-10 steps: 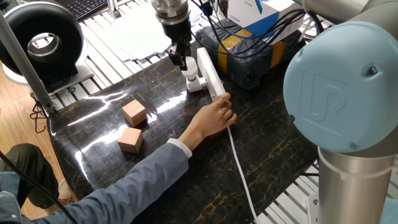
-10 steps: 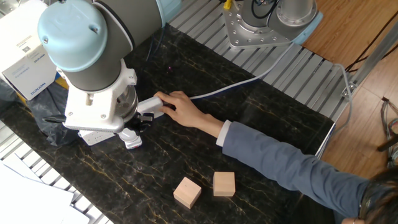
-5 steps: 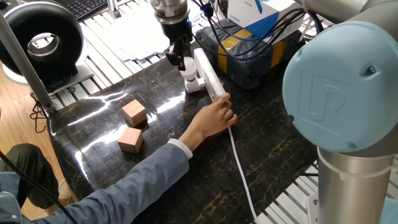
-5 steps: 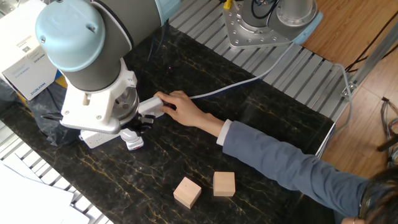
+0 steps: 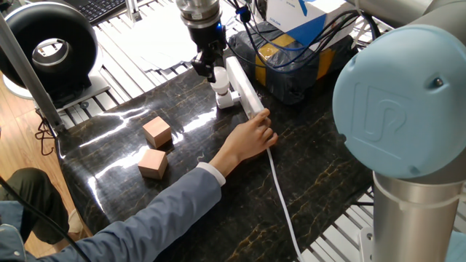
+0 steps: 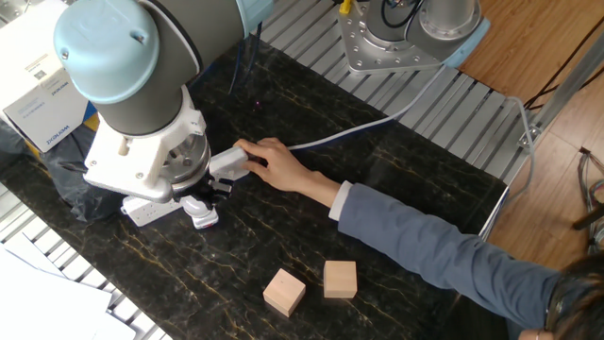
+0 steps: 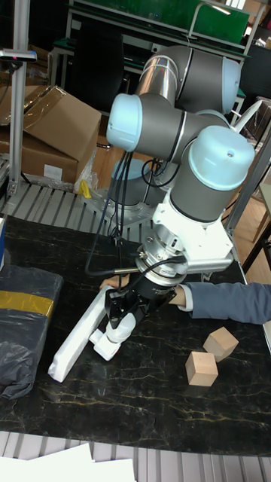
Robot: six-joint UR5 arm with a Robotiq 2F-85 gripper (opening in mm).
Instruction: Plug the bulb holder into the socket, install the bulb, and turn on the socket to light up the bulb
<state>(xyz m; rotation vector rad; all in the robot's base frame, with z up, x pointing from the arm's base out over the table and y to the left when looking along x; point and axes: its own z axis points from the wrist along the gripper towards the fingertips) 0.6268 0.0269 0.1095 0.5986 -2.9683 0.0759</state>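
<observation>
Bulb [image 7: 119, 325] sits clamped between gripper [image 7: 120, 315] fingers above bulb holder [image 7: 103, 346].

two wooden cubes [image 5: 155, 148], dark wrapped box [image 5: 295, 62], black fan [image 5: 49, 49]

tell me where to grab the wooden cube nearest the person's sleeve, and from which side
Grip the wooden cube across two opposite flat side faces, coming straight down from above. It sits flat on the table with its top face bare, and there is a gap to the other cube, so the fingers can likely straddle it. Line them up with its slightly turned edges, and stay clear of the sleeve.
</observation>
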